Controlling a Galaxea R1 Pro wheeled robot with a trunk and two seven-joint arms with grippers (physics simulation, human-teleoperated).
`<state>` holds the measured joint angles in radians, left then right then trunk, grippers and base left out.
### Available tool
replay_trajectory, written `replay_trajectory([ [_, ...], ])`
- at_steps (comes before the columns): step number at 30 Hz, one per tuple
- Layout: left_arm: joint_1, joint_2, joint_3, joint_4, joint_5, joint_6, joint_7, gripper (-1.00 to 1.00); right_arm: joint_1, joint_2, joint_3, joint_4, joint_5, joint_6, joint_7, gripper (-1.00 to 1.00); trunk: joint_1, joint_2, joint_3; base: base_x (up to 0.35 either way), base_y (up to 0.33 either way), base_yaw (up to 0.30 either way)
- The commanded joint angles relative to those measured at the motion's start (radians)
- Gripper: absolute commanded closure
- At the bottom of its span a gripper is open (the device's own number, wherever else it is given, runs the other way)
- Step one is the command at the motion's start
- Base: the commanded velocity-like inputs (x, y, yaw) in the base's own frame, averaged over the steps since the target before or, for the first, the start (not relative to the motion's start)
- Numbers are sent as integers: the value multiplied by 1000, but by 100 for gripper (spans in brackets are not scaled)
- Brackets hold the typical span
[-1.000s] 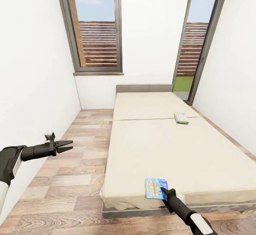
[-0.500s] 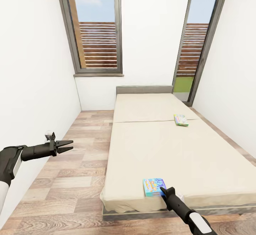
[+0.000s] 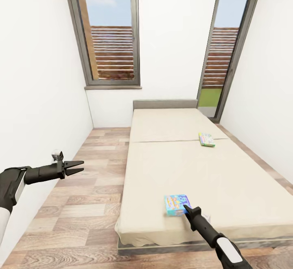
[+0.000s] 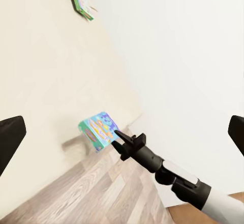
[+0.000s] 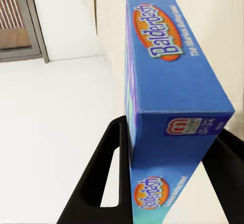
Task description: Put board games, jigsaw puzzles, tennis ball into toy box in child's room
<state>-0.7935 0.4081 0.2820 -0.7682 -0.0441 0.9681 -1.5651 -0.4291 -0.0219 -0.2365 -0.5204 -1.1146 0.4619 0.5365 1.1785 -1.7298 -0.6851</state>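
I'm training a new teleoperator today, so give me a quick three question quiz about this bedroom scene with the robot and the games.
1. True or false: the right gripper is closed around the blue board game.
2. How many board games show on the bed?
3. The green-edged board game lies: A) near the headboard end, B) on the floor, C) in the left gripper.

Key:
1. True; the right wrist view shows the box between the fingers.
2. One.
3. A.
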Motion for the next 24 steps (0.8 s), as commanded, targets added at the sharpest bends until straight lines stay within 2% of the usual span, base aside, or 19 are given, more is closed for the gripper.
replay_trajectory([
  [1,0,0,1,0,-5,11,-6,-100,-1,1,-3,-6,-1,7,-1,100,-4,7,2,0,0,0],
  [4,0,0,0,0,-5,10,-6,-100,-1,3,17,-47,-1,19,-4,100,-16,28,12,0,0,0],
  [7,0,1,0,0,-5,9,-6,-100,-1,1,77,-101,-1,29,-8,100,-27,49,21,0,0,0],
  [10,0,2,1,0,-5,9,-6,-100,0,-1,114,-121,-1,33,-10,100,-39,70,30,0,0,0],
  [15,-1,6,3,0,-5,9,-6,-100,0,1,136,-146,-2,38,-9,100,-58,105,46,0,0,0],
  [18,-1,7,3,0,-5,9,-6,-100,-1,2,193,-244,0,77,-15,100,-69,126,55,0,0,0],
  [21,-1,7,3,0,-5,9,-6,-100,0,-2,269,-369,4,102,-33,100,-81,147,65,0,0,0],
  [24,-1,8,3,0,-6,9,-6,-100,1,-15,309,-437,10,111,-90,100,-92,168,74,0,0,0],
])
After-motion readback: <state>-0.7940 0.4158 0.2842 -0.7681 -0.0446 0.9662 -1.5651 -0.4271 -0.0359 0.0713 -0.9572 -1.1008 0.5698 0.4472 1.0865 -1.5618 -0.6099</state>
